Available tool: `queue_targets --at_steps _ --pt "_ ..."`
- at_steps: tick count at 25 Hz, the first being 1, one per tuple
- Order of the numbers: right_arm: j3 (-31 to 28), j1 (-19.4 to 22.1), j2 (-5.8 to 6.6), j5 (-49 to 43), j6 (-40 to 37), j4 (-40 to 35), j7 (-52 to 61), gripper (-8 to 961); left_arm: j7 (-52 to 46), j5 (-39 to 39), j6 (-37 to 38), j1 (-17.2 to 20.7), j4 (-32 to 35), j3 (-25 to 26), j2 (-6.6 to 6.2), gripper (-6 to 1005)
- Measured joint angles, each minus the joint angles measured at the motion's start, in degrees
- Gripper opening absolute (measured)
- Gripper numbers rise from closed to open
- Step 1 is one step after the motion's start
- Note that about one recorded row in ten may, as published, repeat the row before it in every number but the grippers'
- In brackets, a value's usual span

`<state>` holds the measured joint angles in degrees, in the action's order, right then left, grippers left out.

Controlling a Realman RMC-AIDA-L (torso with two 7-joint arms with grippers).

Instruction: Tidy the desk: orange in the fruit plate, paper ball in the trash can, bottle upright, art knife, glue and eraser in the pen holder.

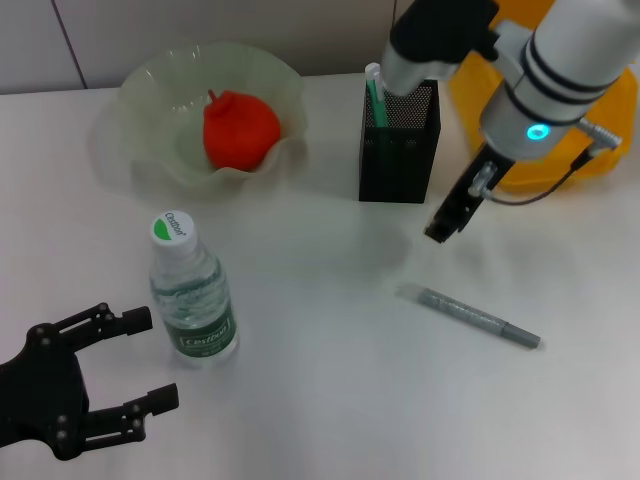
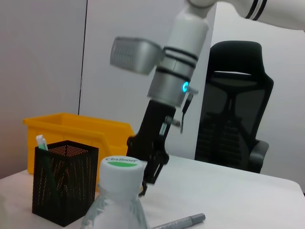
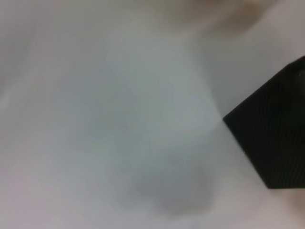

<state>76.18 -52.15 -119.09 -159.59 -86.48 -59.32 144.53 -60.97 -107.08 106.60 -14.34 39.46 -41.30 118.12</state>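
Note:
The orange lies in the translucent green fruit plate at the back left. The bottle stands upright with its cap on, and its cap shows in the left wrist view. The black mesh pen holder holds a green-and-white glue stick. The grey art knife lies flat on the table. My right gripper hangs closed on a small object above the table, between the holder and the knife. My left gripper is open and empty just left of the bottle. The eraser and paper ball are out of view.
A yellow bin stands at the back right behind my right arm. The right wrist view shows only the table and a corner of the pen holder. An office chair stands beyond the table.

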Motion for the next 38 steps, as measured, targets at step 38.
queue_targets --at_steps 38 --pt "-0.61 3.1 0.01 1.58 18.4 -7.06 -2.9 506 -0.38 0.18 -1.0 -0.46 -0.71 -0.01 0.01 842"
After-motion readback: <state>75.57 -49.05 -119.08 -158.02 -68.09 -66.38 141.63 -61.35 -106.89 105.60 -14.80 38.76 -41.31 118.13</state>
